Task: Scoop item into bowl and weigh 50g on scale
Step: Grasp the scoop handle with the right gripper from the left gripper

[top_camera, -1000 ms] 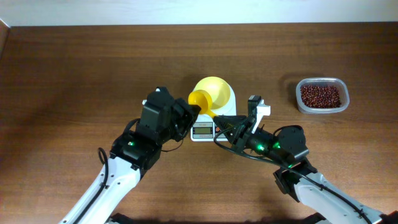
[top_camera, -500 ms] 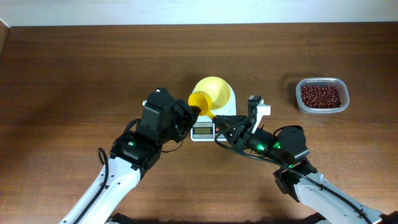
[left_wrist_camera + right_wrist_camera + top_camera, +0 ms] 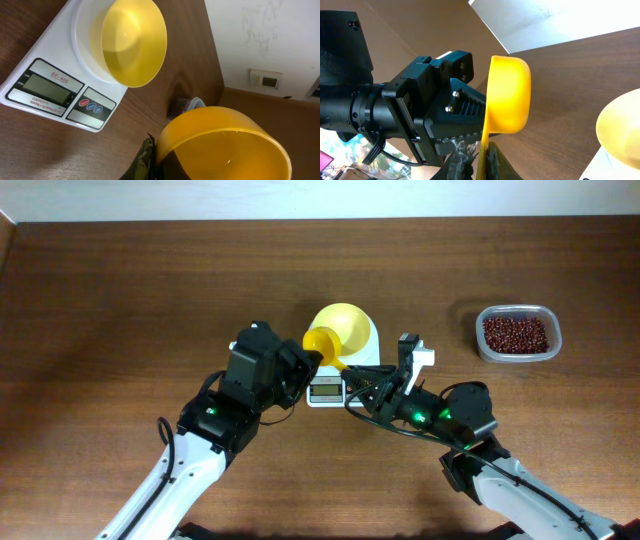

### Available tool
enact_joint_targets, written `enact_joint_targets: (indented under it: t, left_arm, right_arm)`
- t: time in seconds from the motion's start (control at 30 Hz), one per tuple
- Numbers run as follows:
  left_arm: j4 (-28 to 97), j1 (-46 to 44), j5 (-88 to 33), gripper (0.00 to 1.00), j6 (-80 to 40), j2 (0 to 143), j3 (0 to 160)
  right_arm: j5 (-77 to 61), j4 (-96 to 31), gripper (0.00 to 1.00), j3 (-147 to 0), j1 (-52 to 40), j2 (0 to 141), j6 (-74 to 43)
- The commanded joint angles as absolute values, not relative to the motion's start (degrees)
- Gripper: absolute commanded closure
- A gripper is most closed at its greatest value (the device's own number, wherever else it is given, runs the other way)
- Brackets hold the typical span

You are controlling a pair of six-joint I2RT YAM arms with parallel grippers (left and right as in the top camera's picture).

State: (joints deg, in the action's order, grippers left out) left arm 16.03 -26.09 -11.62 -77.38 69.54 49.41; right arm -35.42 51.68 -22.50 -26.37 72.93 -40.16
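We see a smooth, dark brown wooden table (image 3: 150, 290) with a fine grain. At the middle of the overhead frame sits the small white plastic kitchen scale (image 3: 325, 389). It is a rounded rectangle with a grey display and a dark button panel on its lower edge. In the left wrist view the scale (image 3: 50, 50) fills the upper left. On its platform stands the small round pale-yellow plastic bowl (image 3: 347, 327), thin-walled and glossy. The left wrist view shows the bowl (image 3: 135, 40) with a shiny yellow inside. The small dark red-brown beans (image 3: 516, 333) lie as a loose heap in a clear rounded-rectangular plastic tub (image 3: 518, 359). The tub is at the right of the overhead frame, well apart from the scale.

A small deeper-yellow plastic scoop (image 3: 322, 340) has a round cup and a flat handle. It hangs just left of the bowl, over the scale's left edge. The left gripper (image 3: 303, 362) is closed, and the right wrist view shows its ribbed black fingers (image 3: 464, 107) pinched on the wall of the scoop (image 3: 510, 95). The right gripper (image 3: 352, 387) reaches in from the lower right. In its own view the scoop's handle runs down between its fingers (image 3: 496, 162), but we cannot tell whether they press it or stand slightly apart.
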Motion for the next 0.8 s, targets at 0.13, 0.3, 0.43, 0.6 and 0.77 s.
enact_joint_targets:
  t: [0.13,0.3,0.43,0.6,0.77]
  left_arm:
    - [14.5,-26.3,-11.2,1.0,-76.2,69.5,50.3]
    - [15.1,-26.3,-11.2,1.0,-76.2,69.5,50.3]
    - [15.8,-26.3,-11.2,1.0,-76.2,69.5,50.3]
    - [15.9,-26.3,-11.2,1.0,-76.2,69.5,50.3]
    - [16.1,-26.3,-11.2,1.0,-76.2,69.5,50.3]
  right_arm:
    - [-37.1,52.2,0.85,-23.6,-27.0,72.8,-39.9]
    - [-37.1,52.2,0.85,-23.6,-27.0,72.8,-39.9]
    - [-37.0,52.2,0.86,-23.6,-27.0,72.8,-39.9]
    - [-37.0,52.2,0.91,-23.6,-27.0,72.8,-39.9]
    - [-37.0,52.3,0.96,-23.6,-27.0,72.8,-39.9]
